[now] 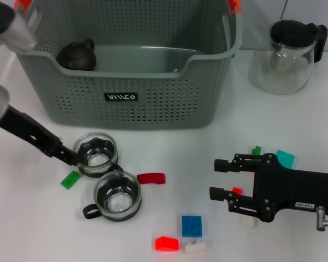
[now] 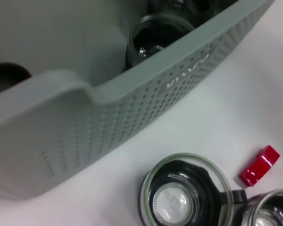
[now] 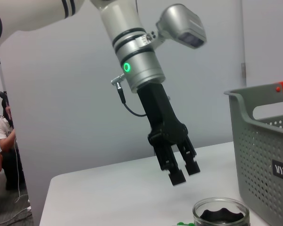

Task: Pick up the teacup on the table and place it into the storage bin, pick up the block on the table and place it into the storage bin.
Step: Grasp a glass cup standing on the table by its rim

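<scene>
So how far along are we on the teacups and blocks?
Done: two glass teacups look to be inside the storage bin. In hand: nothing gripped; the left tool is at the table teacup nearest the bin. Left: that cup, the second teacup and the blocks, e.g. the blue block. The right tool lies open, empty, on the right.

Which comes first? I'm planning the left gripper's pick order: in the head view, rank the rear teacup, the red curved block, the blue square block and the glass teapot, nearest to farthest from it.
1. Rear teacup: right at the left gripper, before the storage bin.
2. Red curved block: mid-table, right of both cups.
3. Blue square block: near the front edge.
4. Glass teapot: far right corner, beside the bin.
</scene>
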`<state>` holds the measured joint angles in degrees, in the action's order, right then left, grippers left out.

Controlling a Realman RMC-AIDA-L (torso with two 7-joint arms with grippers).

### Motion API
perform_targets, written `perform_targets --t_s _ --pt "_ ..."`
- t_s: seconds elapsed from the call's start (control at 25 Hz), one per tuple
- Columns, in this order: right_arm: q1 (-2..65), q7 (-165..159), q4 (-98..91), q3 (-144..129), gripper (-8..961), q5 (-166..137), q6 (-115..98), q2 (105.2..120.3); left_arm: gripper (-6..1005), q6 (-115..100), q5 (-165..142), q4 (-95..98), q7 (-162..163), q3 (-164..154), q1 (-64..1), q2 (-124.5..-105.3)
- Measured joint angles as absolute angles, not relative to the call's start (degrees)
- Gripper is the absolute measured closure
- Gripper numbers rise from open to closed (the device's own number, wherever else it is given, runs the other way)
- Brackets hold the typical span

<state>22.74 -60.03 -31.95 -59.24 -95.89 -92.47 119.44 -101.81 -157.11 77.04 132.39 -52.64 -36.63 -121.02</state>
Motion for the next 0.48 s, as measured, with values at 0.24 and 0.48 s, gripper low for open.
perform_targets --t_s 0.24,0.48 --pt "22.9 -60.0 -31.9 -59.2 389 -95.9 -92.6 119.49 193 -100.4 -158.9 76.6 136.9 -54.1 -38.7 -122.31" --pt "22.9 -60.0 -31.8 -59.2 389 -95.9 -92.6 119.53 254 -96.2 -160.5 75.2 139.3 -56.4 -39.4 -122.61"
